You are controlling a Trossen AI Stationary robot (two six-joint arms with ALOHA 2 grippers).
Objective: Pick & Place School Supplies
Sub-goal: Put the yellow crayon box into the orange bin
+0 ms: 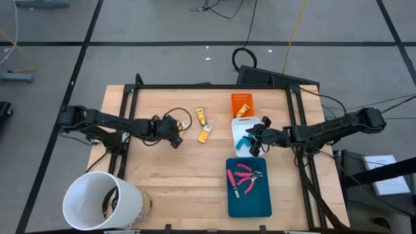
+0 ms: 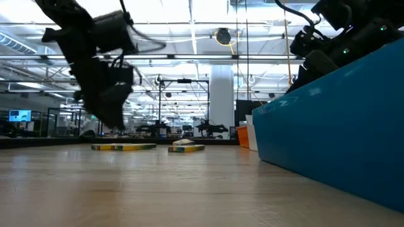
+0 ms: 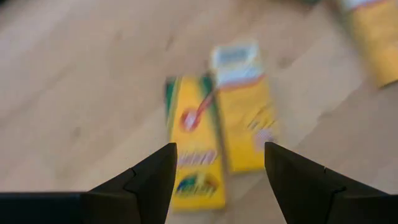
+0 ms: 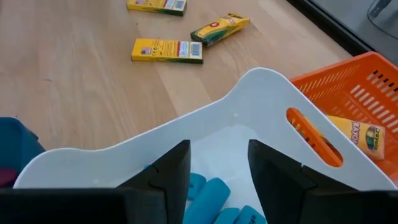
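Several yellow crayon boxes lie flat on the wooden table: two side by side (image 3: 196,149) (image 3: 244,115) and two farther off (image 1: 201,117). My left gripper (image 3: 219,180) hangs open just above the table, to the left of the pair (image 1: 205,134). My right gripper (image 4: 217,174) stands open over the white tray (image 4: 249,106), where light-blue pieces (image 4: 208,190) lie under its fingers. Pink-handled pliers (image 1: 246,177) lie in the teal tray (image 1: 249,205). One crayon box (image 4: 357,132) rests in the orange tray (image 4: 367,74).
A big white bucket (image 1: 101,201) stands at the table's near left corner. The three trays line up along the right half of the table. Bare wood lies between the bucket and the teal tray. Cables (image 1: 179,117) trail beside my left arm.
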